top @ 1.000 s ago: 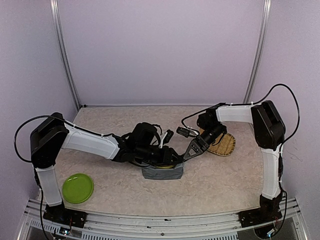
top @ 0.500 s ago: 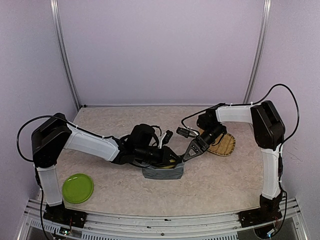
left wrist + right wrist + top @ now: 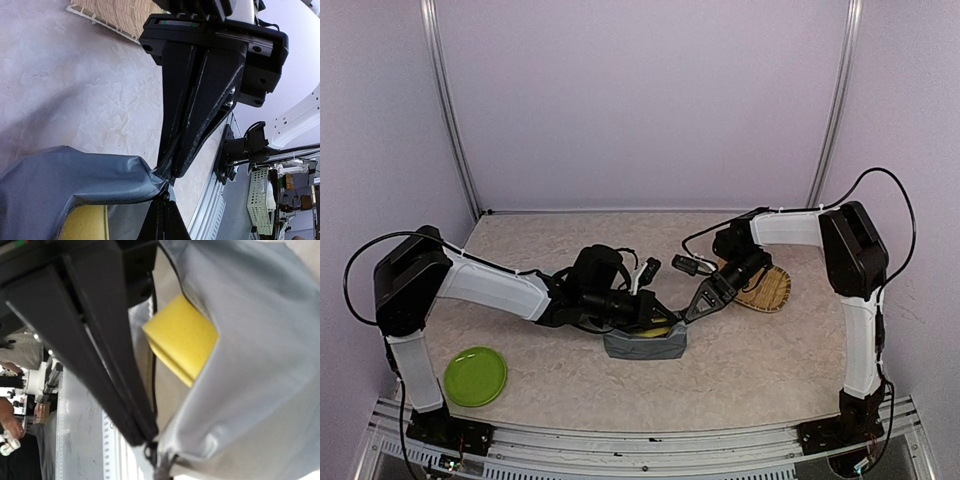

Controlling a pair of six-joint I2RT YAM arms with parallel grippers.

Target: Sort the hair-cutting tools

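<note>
A grey zip pouch [image 3: 645,346] lies mid-table with its mouth open. My left gripper [image 3: 663,323] is shut on the pouch's right end at the zip; its fingertips [image 3: 165,212] pinch the grey fabric [image 3: 75,172]. My right gripper [image 3: 691,313] is shut on the same corner from the other side; its black fingers [image 3: 195,110] show in the left wrist view and its fingertips [image 3: 142,432] in its own view. A yellow sponge [image 3: 182,337] sits inside the pouch [image 3: 255,365]. The scissors, clipper and small black block are hidden or out of view.
A woven straw tray [image 3: 767,288] lies under the right arm at the right. A green plate [image 3: 475,376] lies at the front left. The table's front rail [image 3: 212,210] runs well in front of the pouch.
My left arm's wrist has drawn back a little to the left while its fingers stay at the pouch's corner. The right gripper and the pouch have hardly moved.
</note>
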